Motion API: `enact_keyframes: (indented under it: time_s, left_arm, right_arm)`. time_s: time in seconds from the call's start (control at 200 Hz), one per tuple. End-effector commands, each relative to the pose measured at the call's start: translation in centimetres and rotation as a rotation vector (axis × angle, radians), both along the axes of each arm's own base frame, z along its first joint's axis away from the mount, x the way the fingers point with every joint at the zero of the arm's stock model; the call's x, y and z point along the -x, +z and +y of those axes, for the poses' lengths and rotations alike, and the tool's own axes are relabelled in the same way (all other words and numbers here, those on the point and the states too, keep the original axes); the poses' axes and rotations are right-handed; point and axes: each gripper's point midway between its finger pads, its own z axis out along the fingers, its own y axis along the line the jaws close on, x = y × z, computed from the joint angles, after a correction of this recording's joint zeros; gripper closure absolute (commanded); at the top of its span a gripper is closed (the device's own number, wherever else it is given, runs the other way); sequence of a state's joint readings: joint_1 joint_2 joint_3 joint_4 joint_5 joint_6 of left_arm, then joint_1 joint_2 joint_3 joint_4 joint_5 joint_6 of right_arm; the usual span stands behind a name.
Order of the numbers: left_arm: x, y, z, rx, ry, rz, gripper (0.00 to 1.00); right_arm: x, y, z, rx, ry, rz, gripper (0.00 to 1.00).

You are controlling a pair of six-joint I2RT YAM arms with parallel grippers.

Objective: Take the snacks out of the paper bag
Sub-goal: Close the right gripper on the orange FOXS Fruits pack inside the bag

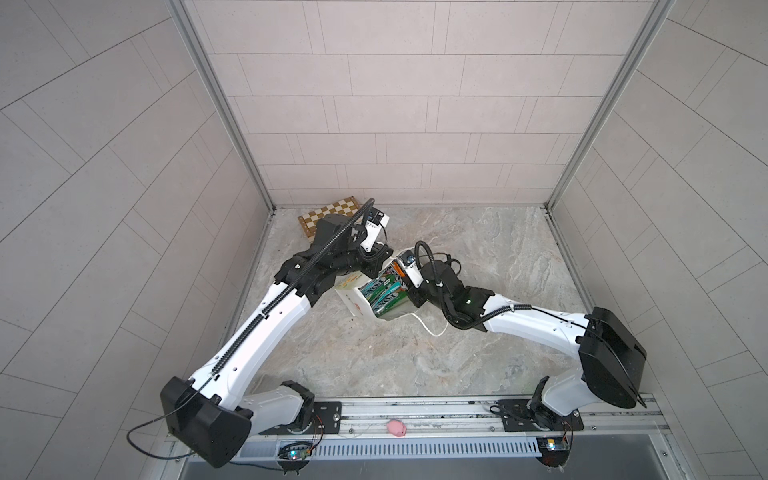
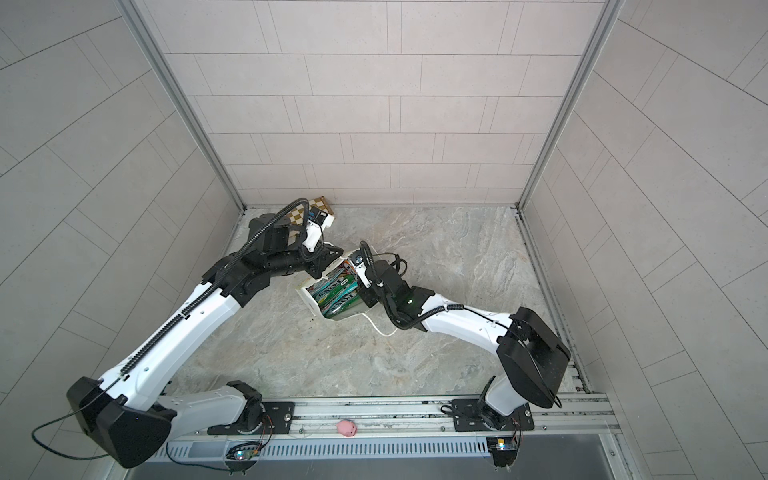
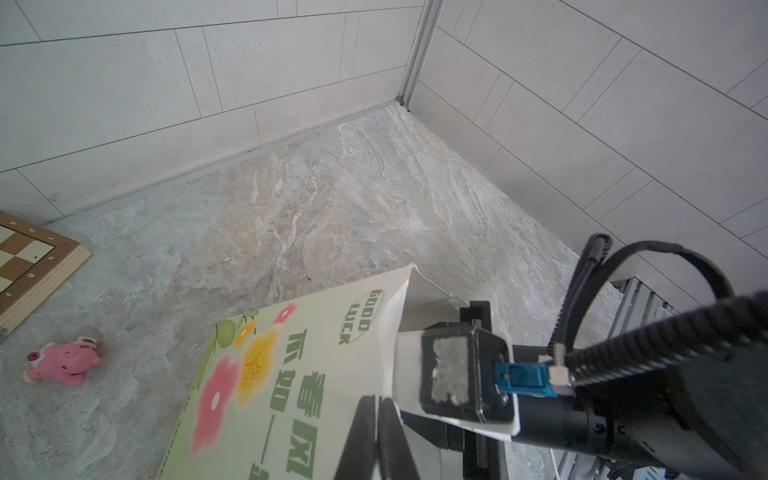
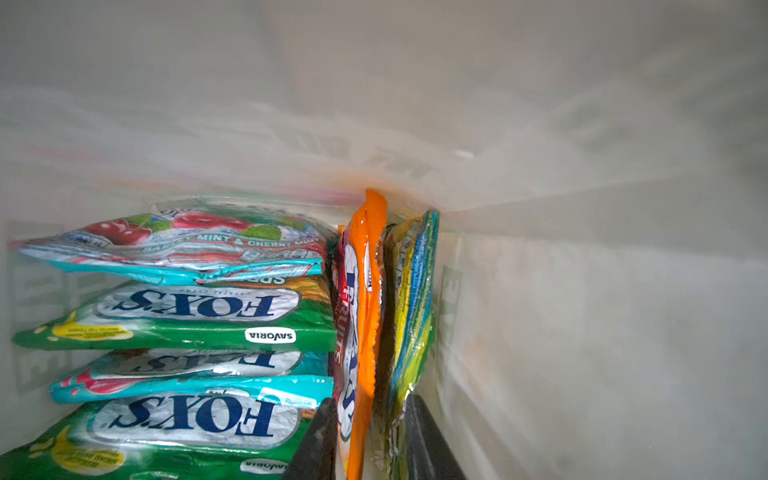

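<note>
A table [image 1: 478,257] [image 2: 436,257] [image 3: 332,199] with a grey-beige, marble-veined stone-look top fills the floor of a small booth. Pale tiled wall panels [image 1: 395,104] close it on three sides and meet at silver metal corner posts [image 1: 224,104]. A wooden chessboard [image 1: 328,216] [image 3: 25,266] lies in the far left corner. One small pink toy pig [image 3: 62,361] sits on the table near it, and another pink pig [image 1: 396,428] [image 2: 346,428] lies on the metal front rail [image 1: 415,409].

Near the middle of the table is the white paper carrier bag with flower print and green lettering [image 1: 353,299] [image 2: 307,296] [image 3: 291,374], tilted, with its mouth open. The glossy "FOX'S" candy packets [image 1: 382,291] [image 2: 336,293] [image 4: 199,316] are all inside. Four teal and green ones are stacked flat, with an orange one and a striped one on edge beside them.

The left tool [image 3: 376,403] is pinched closed on the bag's rim. The right tool [image 4: 371,405] is inside the bag, its jaws narrowly parted on either side of the two upright packets.
</note>
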State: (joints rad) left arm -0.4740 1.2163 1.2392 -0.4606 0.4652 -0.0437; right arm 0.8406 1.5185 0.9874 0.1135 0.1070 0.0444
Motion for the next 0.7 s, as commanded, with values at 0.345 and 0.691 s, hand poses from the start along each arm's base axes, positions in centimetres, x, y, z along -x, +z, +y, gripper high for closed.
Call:
enact_keyframes:
  time_s: [0.345,0.691]
  left_arm:
    - [2.0,2.4,-1.5,0.064,-0.117,-0.068,1.00]
    - [2.8,2.6,-2.3,0.086,-0.171,-0.064,1.00]
  right_arm:
    - [1.1,-1.9,-0.6,0.014,0.019,0.084,0.75]
    - [2.7,-4.7,-3.0,0.006,-0.030,0.108,0.68]
